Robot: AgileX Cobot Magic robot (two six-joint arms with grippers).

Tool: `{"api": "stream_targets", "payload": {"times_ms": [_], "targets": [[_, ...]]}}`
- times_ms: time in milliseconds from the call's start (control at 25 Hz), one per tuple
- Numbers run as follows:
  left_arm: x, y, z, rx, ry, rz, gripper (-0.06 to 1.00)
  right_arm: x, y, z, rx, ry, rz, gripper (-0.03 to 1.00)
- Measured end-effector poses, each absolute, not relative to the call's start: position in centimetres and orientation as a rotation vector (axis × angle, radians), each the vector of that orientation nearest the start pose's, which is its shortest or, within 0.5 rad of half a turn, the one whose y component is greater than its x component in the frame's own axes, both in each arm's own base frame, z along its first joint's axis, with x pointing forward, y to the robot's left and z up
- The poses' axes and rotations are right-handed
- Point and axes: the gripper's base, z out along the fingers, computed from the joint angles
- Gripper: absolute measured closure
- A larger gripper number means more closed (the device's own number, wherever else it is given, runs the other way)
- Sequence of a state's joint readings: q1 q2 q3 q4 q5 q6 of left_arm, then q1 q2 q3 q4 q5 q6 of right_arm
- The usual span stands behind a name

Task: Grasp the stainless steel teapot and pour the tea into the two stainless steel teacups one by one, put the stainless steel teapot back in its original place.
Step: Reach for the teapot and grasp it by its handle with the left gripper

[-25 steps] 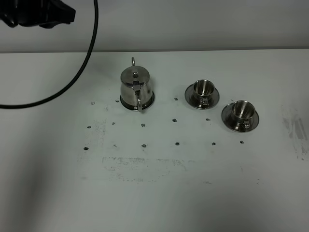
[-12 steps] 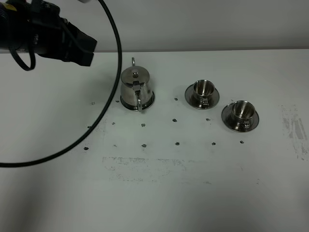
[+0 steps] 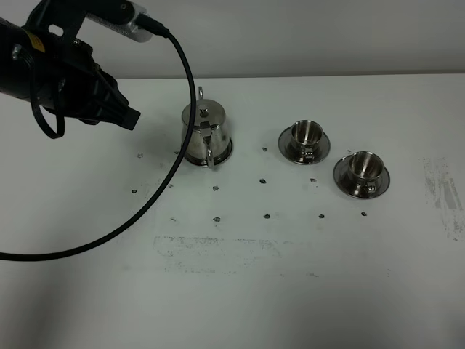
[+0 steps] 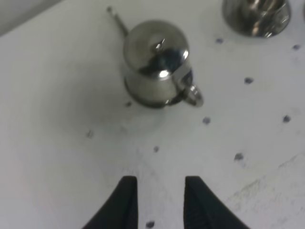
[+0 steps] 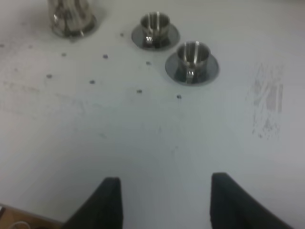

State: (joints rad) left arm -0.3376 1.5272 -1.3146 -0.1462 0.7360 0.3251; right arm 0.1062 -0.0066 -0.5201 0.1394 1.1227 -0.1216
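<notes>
White tabletop [image 3: 240, 291] fills nearly all of the high view, with a pale wall [image 3: 305, 36] behind its far edge. On it the stainless steel teapot [image 3: 205, 133] stands upright, left of the middle, lid on with the knob on top, loop handle turned toward the near edge and thin spout pointing at the wall. Its flared base sits directly on the table. To its right, well apart from it, the first teacup [image 3: 306, 132] stands on a saucer [image 3: 285, 142]. The second teacup [image 3: 366, 165] stands on its own saucer [image 3: 343, 179] a little further right and nearer the front. The two saucers lie close together but do not touch, and both cup handles face the front. Small dark dots [image 3: 266, 216] are scattered over the table around the pieces, and grey scuffs [image 3: 218, 247] smear the surface in front of them. The left gripper [image 4: 162, 205] hangs above the table to the left of the teapot, clear of it, its two black fingers [image 4: 126, 202] a narrow gap apart with nothing between them. A black cable [image 3: 171, 149] loops down from that arm and crosses in front of the pot's left side. The right gripper [image 5: 167, 202] is back over the near part of the table, far from the cups, its fingers less than half open and empty.
</notes>
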Motion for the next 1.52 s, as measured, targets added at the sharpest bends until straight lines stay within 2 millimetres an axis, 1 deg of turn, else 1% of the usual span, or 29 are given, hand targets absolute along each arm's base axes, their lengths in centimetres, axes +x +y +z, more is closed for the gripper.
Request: {"api": "stream_targets", "payload": {"times_ms": [520,1200,1360,1520], "targets": [[31.25,-11.91,32.65,0.71,2.365,-0.167,0.66,-1.3,1.28,27.89,-0.234,2.058,0.21,0.56],[31.1,-11.88,32.53,0.717,2.385,-0.169,0.66,-1.27,1.21,27.88,-0.231,2.058,0.18,0.57],[31.09,-11.92,32.53,0.666,2.4,-0.188,0.66,-1.26,1.21,27.85,-0.231,2.059,0.18,0.57],[30.89,-12.44,32.54,0.63,2.414,-0.215,0.66,-1.26,1.21,27.85,-0.231,2.059,0.18,0.57]]}}
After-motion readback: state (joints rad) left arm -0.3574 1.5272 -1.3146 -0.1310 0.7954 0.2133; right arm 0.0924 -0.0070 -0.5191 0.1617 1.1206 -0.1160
